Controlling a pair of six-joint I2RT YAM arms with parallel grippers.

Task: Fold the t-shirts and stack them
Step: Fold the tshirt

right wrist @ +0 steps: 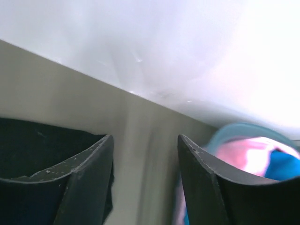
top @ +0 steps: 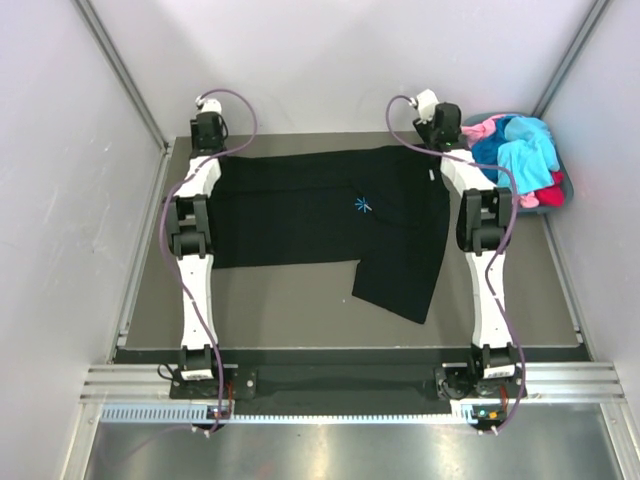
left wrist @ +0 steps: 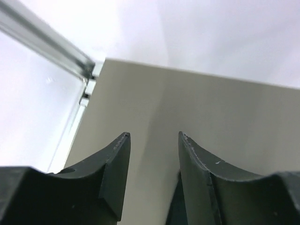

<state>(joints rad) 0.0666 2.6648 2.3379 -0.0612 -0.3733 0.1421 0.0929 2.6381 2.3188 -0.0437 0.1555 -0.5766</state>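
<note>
A black t-shirt (top: 320, 215) with a small blue star mark lies spread across the table, one part hanging down toward the front right. My left gripper (top: 208, 135) is at the shirt's far left corner. In the left wrist view it (left wrist: 154, 136) is open and empty over bare table, with a sliver of black cloth (left wrist: 174, 201) by the right finger. My right gripper (top: 443, 128) is at the shirt's far right corner. In the right wrist view it (right wrist: 145, 137) is open and empty, with the black shirt (right wrist: 37, 140) just left of its left finger.
A grey-blue basket (top: 565, 170) at the back right holds a pile of blue, pink and red shirts (top: 520, 155), which also shows in the right wrist view (right wrist: 253, 154). White walls enclose the table (top: 280, 300) on three sides; a metal post (left wrist: 47, 44) stands at the back left corner.
</note>
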